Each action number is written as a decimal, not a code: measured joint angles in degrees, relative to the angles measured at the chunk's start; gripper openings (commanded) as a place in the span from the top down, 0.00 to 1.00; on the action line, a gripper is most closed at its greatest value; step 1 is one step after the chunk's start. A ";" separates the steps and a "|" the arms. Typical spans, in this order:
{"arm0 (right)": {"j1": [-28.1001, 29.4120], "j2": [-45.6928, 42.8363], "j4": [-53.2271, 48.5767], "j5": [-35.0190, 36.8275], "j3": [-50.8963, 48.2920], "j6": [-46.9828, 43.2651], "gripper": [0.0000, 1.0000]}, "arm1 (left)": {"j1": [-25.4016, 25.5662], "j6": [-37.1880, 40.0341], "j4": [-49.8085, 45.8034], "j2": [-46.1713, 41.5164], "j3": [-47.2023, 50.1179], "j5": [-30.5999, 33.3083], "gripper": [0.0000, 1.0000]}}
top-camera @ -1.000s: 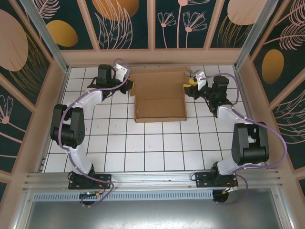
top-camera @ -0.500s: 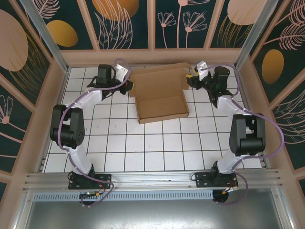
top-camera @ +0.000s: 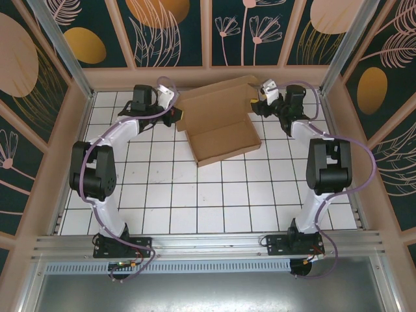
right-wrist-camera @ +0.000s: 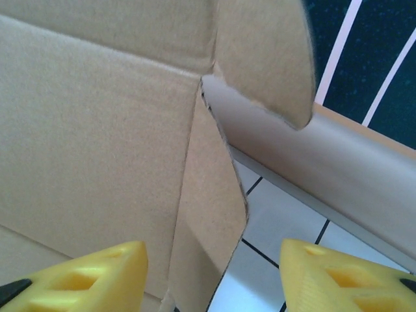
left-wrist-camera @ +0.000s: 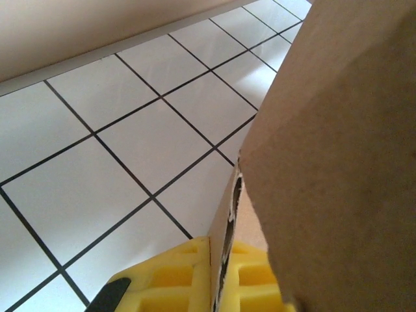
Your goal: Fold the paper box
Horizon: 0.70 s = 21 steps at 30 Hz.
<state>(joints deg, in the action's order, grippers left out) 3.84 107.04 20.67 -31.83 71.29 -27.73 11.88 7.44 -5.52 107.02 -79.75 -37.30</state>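
Left pincer [left-wrist-camera: 221,263] is closed tight on the left side flap of the paper box's lid, a cardboard edge nipped between its yellow fingers [left-wrist-camera: 170,276]. Right pincer [right-wrist-camera: 211,273] gapes partway at the box's right rear corner and holds nothing. A loose side flap [right-wrist-camera: 208,214] stands between its jaws, apparently untouched. The box lies on the table [top-camera: 169,195] between both pincers, long axis skewed, lid raised at its far end. That flap falls to the right arm.

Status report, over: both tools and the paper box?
Left tool shut on paper box edge. Right tool open, astride side flap. Box half-formed, lid flap raised. Rear wall close behind.
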 measured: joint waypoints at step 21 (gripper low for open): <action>-4.02 14.73 -6.58 -17.75 20.44 -5.46 0.58 | 0.02 3.96 -2.86 3.19 -3.69 0.83 1.00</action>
<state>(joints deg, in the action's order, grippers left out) -0.19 121.78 14.09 -49.58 91.72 -33.19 11.90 11.40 -8.38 110.21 -83.44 -36.47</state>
